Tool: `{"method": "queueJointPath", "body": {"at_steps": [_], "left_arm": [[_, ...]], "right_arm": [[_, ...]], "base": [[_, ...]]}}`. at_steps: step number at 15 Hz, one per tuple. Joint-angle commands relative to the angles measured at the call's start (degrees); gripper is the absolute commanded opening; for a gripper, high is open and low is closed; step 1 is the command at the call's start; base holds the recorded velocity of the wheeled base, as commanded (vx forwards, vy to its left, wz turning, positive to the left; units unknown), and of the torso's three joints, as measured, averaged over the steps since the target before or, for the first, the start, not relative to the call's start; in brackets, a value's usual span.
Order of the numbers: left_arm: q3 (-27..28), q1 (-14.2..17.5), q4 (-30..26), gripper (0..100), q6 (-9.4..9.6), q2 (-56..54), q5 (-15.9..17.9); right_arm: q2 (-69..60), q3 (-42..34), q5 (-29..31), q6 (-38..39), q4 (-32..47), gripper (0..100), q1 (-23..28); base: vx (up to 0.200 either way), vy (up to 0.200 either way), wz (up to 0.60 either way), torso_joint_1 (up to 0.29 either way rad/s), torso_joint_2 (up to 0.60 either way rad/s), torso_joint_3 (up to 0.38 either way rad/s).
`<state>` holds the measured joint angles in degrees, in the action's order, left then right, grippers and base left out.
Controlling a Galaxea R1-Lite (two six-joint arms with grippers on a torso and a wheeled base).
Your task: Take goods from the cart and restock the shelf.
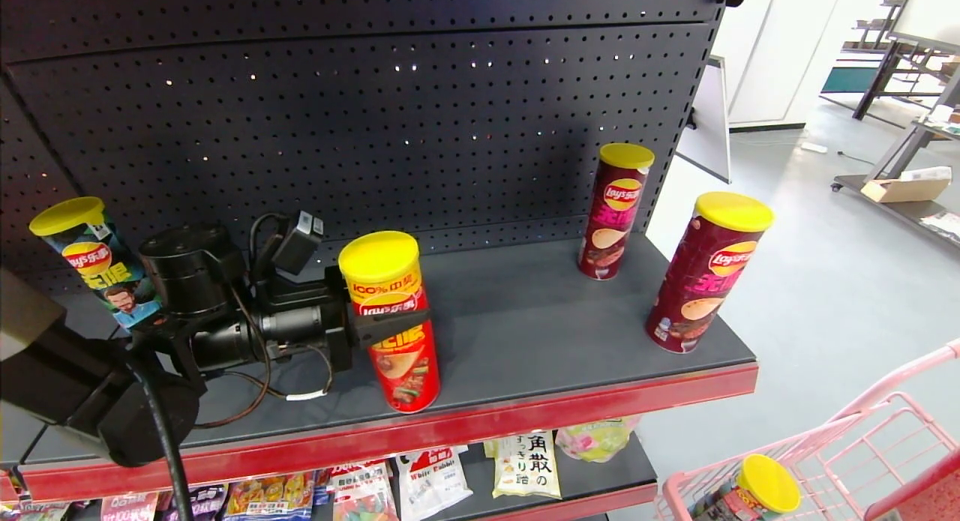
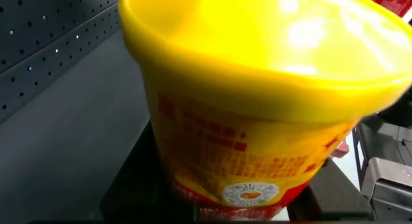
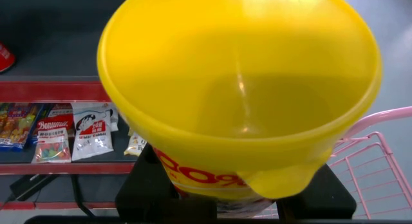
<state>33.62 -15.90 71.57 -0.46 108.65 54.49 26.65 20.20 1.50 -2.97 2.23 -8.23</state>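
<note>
A red chip can point(image 1: 397, 333) with a yellow lid stands upright near the front edge of the dark shelf point(image 1: 525, 318). My left gripper point(image 1: 379, 322) is shut around its upper half, reaching in from the left. The left wrist view has that can point(image 2: 257, 121) close up between the black fingers point(image 2: 138, 185). In the right wrist view another yellow-lidded red can point(image 3: 238, 102) sits between the fingers point(image 3: 145, 192) of my right gripper point(image 3: 232, 205), which is shut on it beside the pink cart point(image 3: 386, 159). A yellow-lidded can point(image 1: 765, 482) shows in the cart point(image 1: 885, 431).
Two maroon cans point(image 1: 616, 210) point(image 1: 709, 270) stand on the shelf's right part, and a blue can point(image 1: 94, 259) stands at the far left behind my left arm. A pegboard backs the shelf. Snack bags point(image 1: 525, 465) lie on the lower shelf.
</note>
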Motion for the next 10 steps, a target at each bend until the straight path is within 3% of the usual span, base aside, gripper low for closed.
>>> {"method": "queueJointPath", "body": {"at_steps": [1,3,4,8,10], "left_arm": [[-0.40,-0.01,0.50,0,0.02,0.24,0.00],[-0.40,-0.10,0.50,0,1.17,0.33,0.00],[-0.40,-0.10,0.50,100,1.69,0.51,0.00],[-0.49,-0.19,0.50,100,1.78,0.42,-1.23],[-0.49,-0.19,0.59,100,1.78,-0.11,-4.92]], "right_arm": [[0.07,0.02,-0.01,-0.01,-0.03,0,-0.03],[0.07,-0.07,-0.01,-0.01,-0.03,0,-0.03],[0.07,-0.07,-0.01,-0.01,-0.03,0,-0.03],[0.16,-0.07,-0.01,-0.01,0.05,0,-0.03],[0.16,-0.16,0.08,-0.01,0.05,0,-0.03]], "base": [[0.000,0.000,0.00,0.000,0.00,0.000],[0.000,0.000,0.00,0.000,0.00,0.000],[0.000,0.000,0.00,0.000,0.00,0.000],[0.000,0.000,0.00,0.000,0.00,0.000],[0.000,0.000,0.00,0.000,0.00,0.000]]}}
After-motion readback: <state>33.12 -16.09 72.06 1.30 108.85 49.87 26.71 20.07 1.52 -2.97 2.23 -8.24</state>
